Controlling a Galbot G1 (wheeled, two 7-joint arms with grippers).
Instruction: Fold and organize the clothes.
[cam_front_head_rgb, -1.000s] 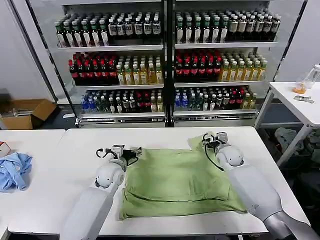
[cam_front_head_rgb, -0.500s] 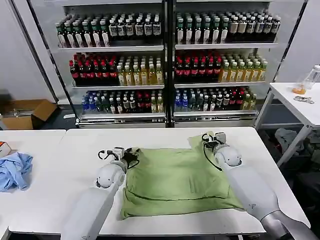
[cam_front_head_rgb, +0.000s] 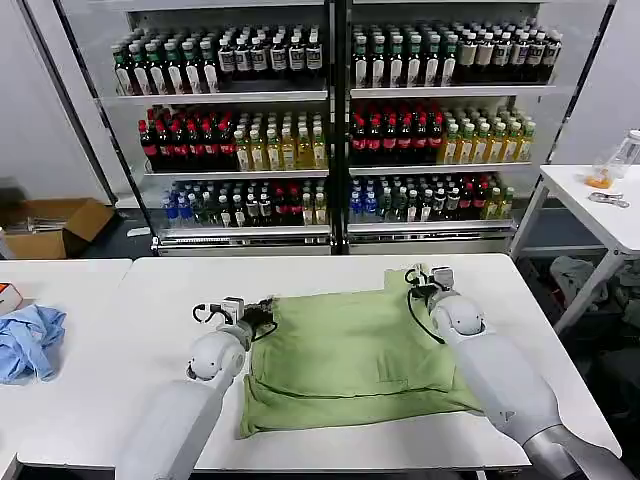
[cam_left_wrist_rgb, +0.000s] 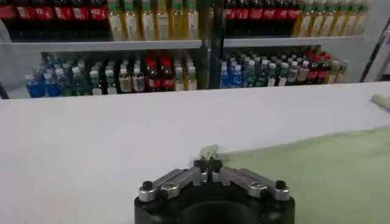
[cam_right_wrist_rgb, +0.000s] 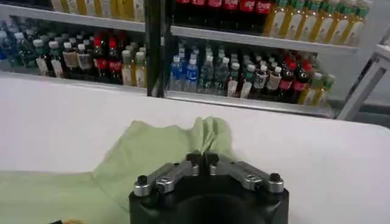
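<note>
Item: T-shirt (cam_front_head_rgb: 350, 355), sage green, lying flat mid-bench (cam_front_head_rgb: 150, 300), partly folded, far corners held.

Left gripper (cam_front_head_rgb: 262, 310): closed on the shirt's far left corner; a small tuft of cloth shows between the tips in the left wrist view.

Right gripper (cam_front_head_rgb: 420, 281): closed on the far right corner, where cloth bunches up, apparently a sleeve.

Risks: each pinch holds little fabric, so a quick or uneven pull would likely slip a corner free. Arms moving out of step would skew the fold. The bunched right corner may crease under the next layer.

Room: bare bench beyond and to the left of the shirt. The near hem lies close to the front edge. A blue cloth (cam_front_head_rgb: 28, 340) sits well apart on the neighbouring bench.
</note>
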